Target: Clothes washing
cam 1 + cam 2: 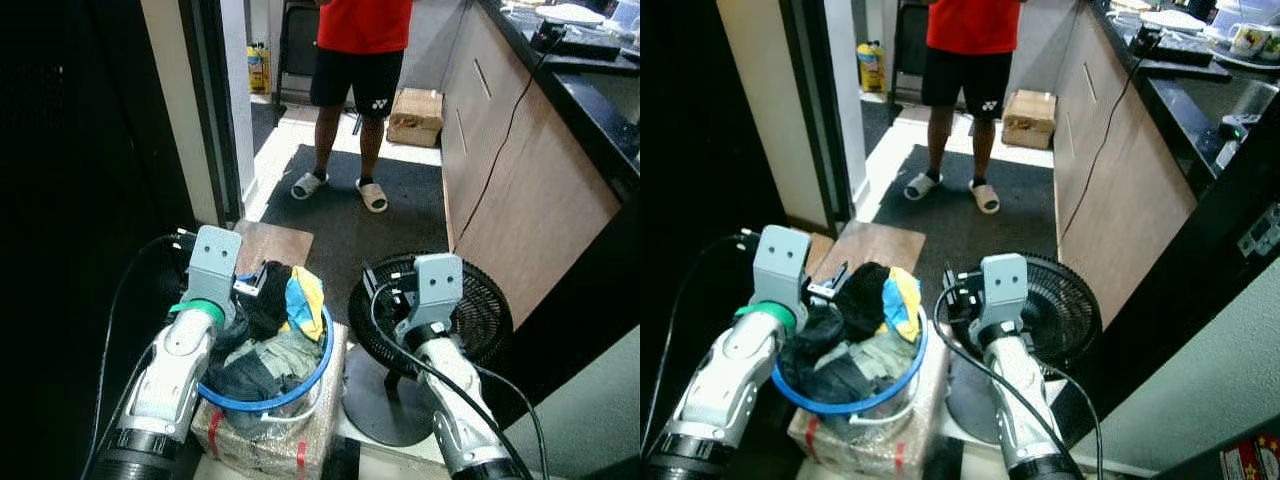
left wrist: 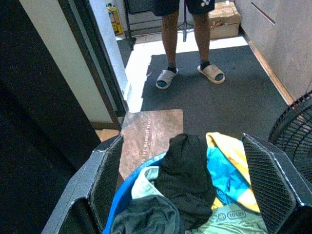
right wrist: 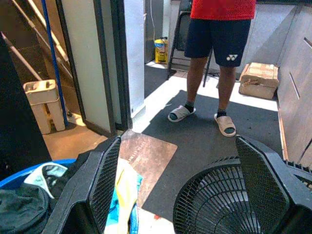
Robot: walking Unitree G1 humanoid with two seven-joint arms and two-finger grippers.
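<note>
Heaped in a blue-rimmed basket (image 1: 312,375) just ahead and low, resting on a plastic-wrapped box (image 1: 270,440): the laundry (image 1: 265,340), dark garments with a yellow and blue piece on top, likely gathered there for carrying to a washer; nothing lifted yet. Poised over the near-left side of the heap, fingers spread wide either side of the black garment (image 2: 187,178) in its wrist view and gripping nothing: the left gripper (image 1: 250,285), seemingly lined up to take a piece or the rim. Raised above a floor fan (image 1: 480,315) just right of the basket, fingers likewise parted and empty: the right gripper (image 1: 385,285). Tight quarters: dark wall and door frame (image 1: 215,110) on the left, cabinet fronts (image 1: 520,170) on the right, a brown mat (image 1: 270,245) past the basket, then a dark rug (image 1: 370,230) with a person (image 1: 360,60) in sandals standing in the only open lane ahead.
</note>
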